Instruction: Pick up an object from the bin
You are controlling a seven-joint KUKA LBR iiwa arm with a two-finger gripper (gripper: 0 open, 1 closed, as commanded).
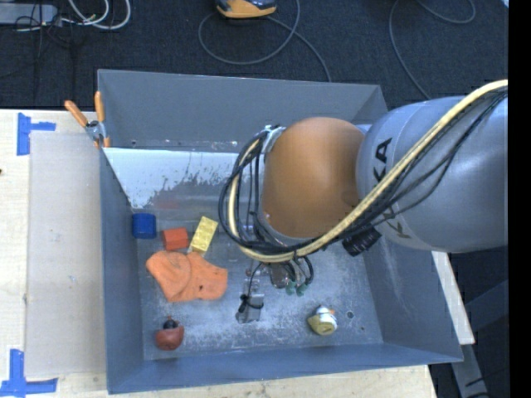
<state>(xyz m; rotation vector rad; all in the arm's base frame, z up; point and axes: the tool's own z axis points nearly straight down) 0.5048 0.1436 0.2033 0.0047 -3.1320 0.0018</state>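
Observation:
My gripper (pixel 250 301) hangs under the arm's orange dome, low over the bin floor near the middle front. Nothing shows in it. Just to its left lies a crumpled orange cloth (pixel 187 276), a short gap away. A small brass-coloured knob (pixel 322 321) rests on the floor to the gripper's right, nearer the front wall. A small red and dark round thing (pixel 169 336) sits at the front left corner.
Behind the cloth, a yellow block (pixel 203 234), an orange-red block (pixel 175 239) and a blue cube (pixel 144 225) lie in a row by the left wall. The arm and its cables cover the bin's right half.

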